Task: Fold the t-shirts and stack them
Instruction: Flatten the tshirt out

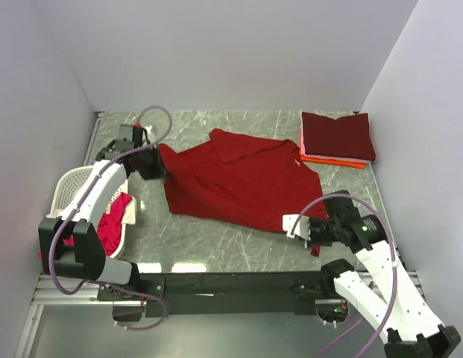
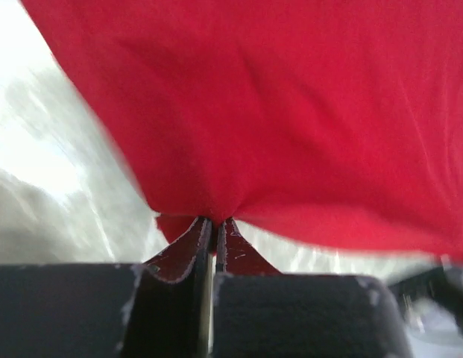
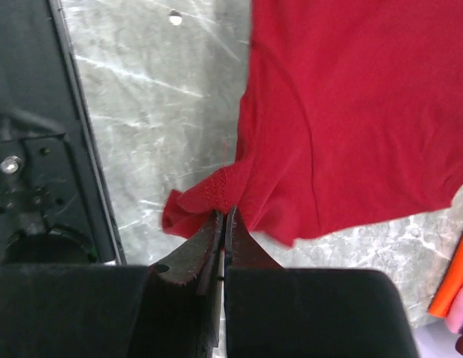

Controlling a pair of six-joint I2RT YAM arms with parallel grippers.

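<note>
Rumpled red t-shirt (image 1: 238, 183) spread out, folded maroon t-shirt (image 1: 337, 136) atop pink and orange t-shirts (image 1: 332, 161)

Counted at least five t-shirts (dark red shirt (image 1: 238, 179), maroon shirt (image 1: 338, 134), pink shirt, orange shirt (image 1: 332, 159), magenta shirt (image 1: 115, 222)), one white basket (image 1: 67, 186), and two grippers: left gripper (image 1: 159, 165), right gripper (image 1: 290, 226).

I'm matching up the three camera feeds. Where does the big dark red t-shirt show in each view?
Top external: the dark red t-shirt lies spread mid-picture.
Left wrist: it fills the upper picture, pinched by the left end effector at bottom centre.
Right wrist: it is at upper right, its corner pinched by the right end effector.
Shared landmark: the grey marble table, beside the shirt in all three.
</note>
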